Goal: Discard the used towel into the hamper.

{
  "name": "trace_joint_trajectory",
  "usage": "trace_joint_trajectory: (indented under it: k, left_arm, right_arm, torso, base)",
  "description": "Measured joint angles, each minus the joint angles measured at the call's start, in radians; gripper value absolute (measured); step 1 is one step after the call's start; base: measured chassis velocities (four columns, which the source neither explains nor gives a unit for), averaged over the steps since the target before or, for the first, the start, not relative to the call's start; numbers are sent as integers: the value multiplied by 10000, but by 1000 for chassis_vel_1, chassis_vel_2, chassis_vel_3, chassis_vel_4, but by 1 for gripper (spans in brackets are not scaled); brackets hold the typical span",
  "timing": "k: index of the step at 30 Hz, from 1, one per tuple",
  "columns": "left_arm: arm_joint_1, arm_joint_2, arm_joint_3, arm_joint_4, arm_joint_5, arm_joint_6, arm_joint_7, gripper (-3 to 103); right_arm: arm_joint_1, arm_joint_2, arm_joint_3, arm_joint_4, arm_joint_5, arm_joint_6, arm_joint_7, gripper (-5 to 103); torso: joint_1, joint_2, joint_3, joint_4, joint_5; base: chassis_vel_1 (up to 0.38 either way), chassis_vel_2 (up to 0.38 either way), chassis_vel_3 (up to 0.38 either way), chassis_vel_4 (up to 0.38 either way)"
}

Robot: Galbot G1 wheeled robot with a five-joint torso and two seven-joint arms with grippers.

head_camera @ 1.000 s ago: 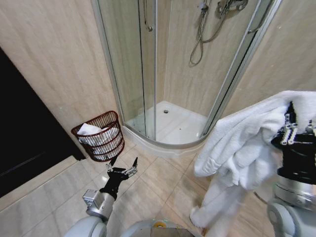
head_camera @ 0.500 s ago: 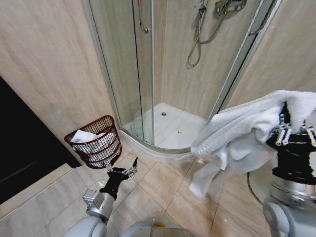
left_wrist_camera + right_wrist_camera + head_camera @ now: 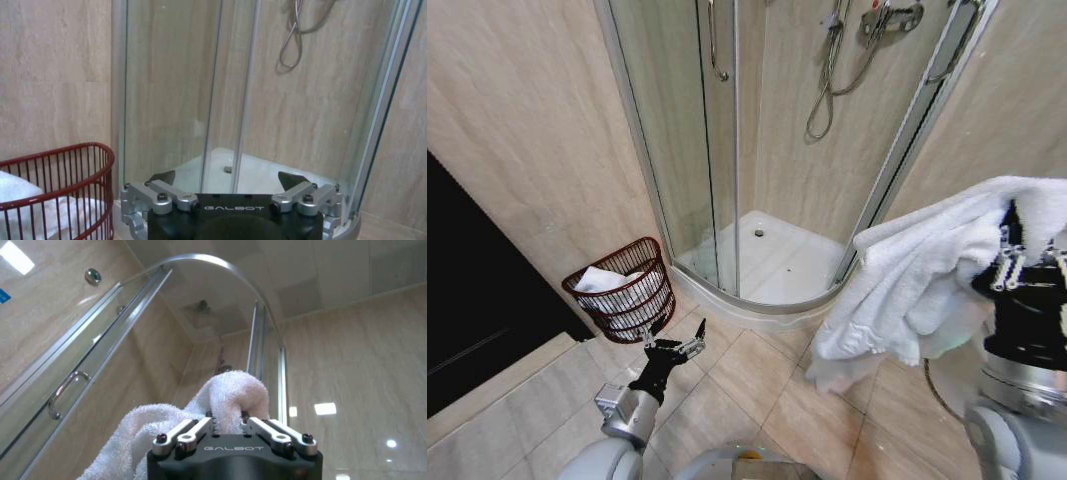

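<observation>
A large white towel (image 3: 917, 285) hangs from my right gripper (image 3: 1019, 245) at the right of the head view, its lower end dangling above the floor tiles. In the right wrist view the right gripper (image 3: 227, 424) is shut on a bunched fold of the towel (image 3: 233, 392). The hamper (image 3: 622, 290), a reddish-brown wire basket with white cloth inside, stands on the floor against the wall at the left, beside the shower. My left gripper (image 3: 679, 338) is held low in front of the hamper, open and holding nothing. The hamper's rim (image 3: 60, 170) is close to the left gripper (image 3: 230, 185).
A curved glass shower cabin (image 3: 727, 150) with a white tray (image 3: 782, 262) fills the middle ground. A dark doorway (image 3: 467, 290) lies at the left. Beige floor tiles (image 3: 757, 390) run between the hamper and the towel.
The whole view has shifted slightly, so the camera moved. The towel's hanging end swung in closer under my right gripper. The left arm kept its pose.
</observation>
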Motion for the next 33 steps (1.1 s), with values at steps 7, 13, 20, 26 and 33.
trace_joint_trajectory:
  k: [7,13,20,26,33]
  left_arm:
    - [0,0,0,0,0,0,0,100]
    - [0,0,0,0,0,0,0,100]
    - [0,0,0,0,0,0,0,100]
    - [0,0,0,0,0,0,0,100]
    - [0,0,0,0,0,0,0,100]
  right_arm:
    - [-9,-2,202,-1,184,90,-9,11]
    - [8,-39,375,-1,285,173,-21,11]
    - [59,-124,462,-1,386,252,-23,11]
    - [59,-135,493,-2,426,355,-68,11]
    - [50,-170,582,-2,524,459,-103,11]
  torso:
    - [97,267,168,0,0]
    - [174,485,309,0,0]
    - [278,807,527,0,0]
    - [352,1018,666,0,0]
    - [444,1294,851,0,0]
  base:
    - [0,0,0,0]
    - [0,0,0,0]
    - [0,0,0,0]
    - [0,0,0,0]
    - [0,0,0,0]
